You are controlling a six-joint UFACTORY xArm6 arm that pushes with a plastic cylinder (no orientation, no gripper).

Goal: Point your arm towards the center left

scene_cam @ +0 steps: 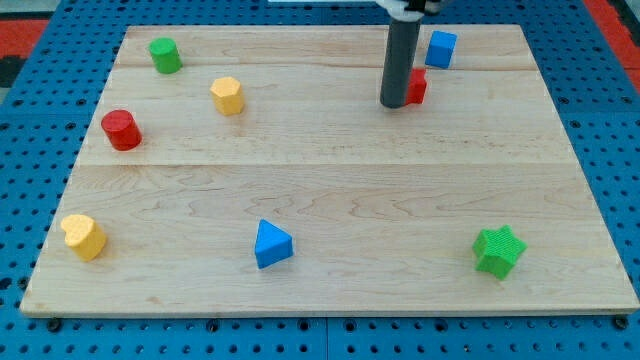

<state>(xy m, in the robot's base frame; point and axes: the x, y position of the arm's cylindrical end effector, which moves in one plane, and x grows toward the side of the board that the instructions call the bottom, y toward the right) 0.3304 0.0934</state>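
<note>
While my tip (pixel 394 103) touches a red block (pixel 417 86), a blue cube (pixel 440 48) sits near.

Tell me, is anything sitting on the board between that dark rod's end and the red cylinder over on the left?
Only the yellow block sits roughly between my tip and the red cylinder, slightly toward the view's top; otherwise bare wood in the camera view.

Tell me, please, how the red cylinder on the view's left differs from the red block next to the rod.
The red cylinder stands in full view, its round shape plain; the red block is partly hidden behind the rod, so its shape cannot be made out. The red cylinder sits at the view's left with nothing touching it; the red block is at the view's top, right beside my tip. Both are red and rest on the wooden board.
</note>
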